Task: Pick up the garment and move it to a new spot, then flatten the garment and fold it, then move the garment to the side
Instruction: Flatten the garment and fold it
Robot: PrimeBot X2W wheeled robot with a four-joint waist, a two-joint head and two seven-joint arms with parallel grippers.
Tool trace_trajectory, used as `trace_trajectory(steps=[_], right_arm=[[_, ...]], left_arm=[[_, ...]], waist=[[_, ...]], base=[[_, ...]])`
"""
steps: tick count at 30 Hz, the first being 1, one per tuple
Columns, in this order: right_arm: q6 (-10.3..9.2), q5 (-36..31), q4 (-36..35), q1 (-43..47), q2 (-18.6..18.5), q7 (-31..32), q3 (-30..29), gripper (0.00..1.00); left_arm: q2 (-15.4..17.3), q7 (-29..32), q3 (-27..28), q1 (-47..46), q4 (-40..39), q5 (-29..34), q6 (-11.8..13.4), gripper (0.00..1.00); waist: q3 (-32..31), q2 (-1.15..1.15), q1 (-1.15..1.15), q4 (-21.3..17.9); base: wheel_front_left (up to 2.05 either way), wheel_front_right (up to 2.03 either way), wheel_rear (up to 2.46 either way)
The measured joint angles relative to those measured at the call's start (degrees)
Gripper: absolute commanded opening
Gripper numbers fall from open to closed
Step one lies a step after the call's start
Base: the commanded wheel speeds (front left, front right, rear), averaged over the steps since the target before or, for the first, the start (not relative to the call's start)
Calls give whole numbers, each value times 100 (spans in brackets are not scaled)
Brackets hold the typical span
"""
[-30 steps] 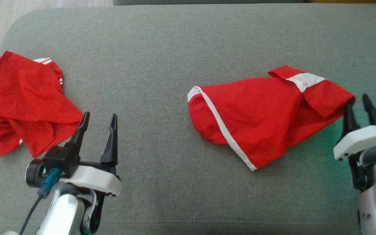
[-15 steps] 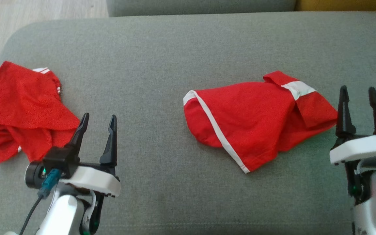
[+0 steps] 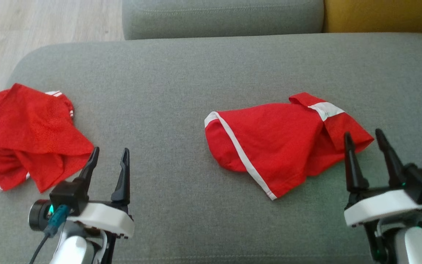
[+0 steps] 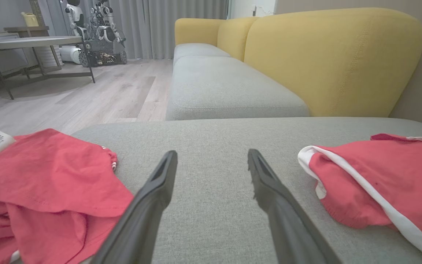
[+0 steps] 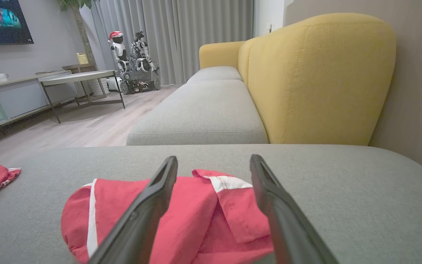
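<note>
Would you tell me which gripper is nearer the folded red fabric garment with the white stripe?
Right. The right gripper is open at the right corner of the folded red garment; the left gripper is open far to its left, nearer the crumpled red garment.

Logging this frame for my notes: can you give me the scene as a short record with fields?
surface: gray cushion
folded garment: red, white stripes, right of centre
crumpled garment: red, at left edge
left gripper: open, empty, beside crumpled garment
right gripper: open, empty, at folded garment's right end
</note>
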Motion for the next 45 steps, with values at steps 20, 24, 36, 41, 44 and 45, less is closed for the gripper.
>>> trace_trajectory(steps=[20, 24, 36, 41, 44, 45], right_arm=[[0, 110, -4, 159, 5, 125, 122, 100], [0, 121, 76, 160, 4, 209, 219, 100], [0, 524, 1402, 570, 5, 513, 1180, 100], [0, 742, 2049, 301, 5, 354, 1438, 100], [0, 849, 2346, -42, 4, 205, 1564, 100], [0, 888, 2425, -151, 4, 154, 1594, 100]], left_arm=[[102, 107, -145, 96, -126, -1, 76, 100], [109, 108, -151, 96, -131, -2, 77, 100], [112, 123, -194, 58, -152, -59, 87, 100], [109, 119, -218, -58, -147, -59, 86, 100], [105, 113, -242, -135, -133, -59, 85, 100], [104, 111, -247, -155, -122, -59, 85, 100]], waist=[[-161, 0, 0, -26], [-146, 0, 0, -27], [78, 0, 0, 118], [197, 0, 0, 177], [255, 0, 0, 220], [271, 0, 0, 232]], base=[[0, 0, 0], [0, 0, 0], [0, 0, 0], [0, 0, 0], [0, 0, 0], [0, 0, 0]])
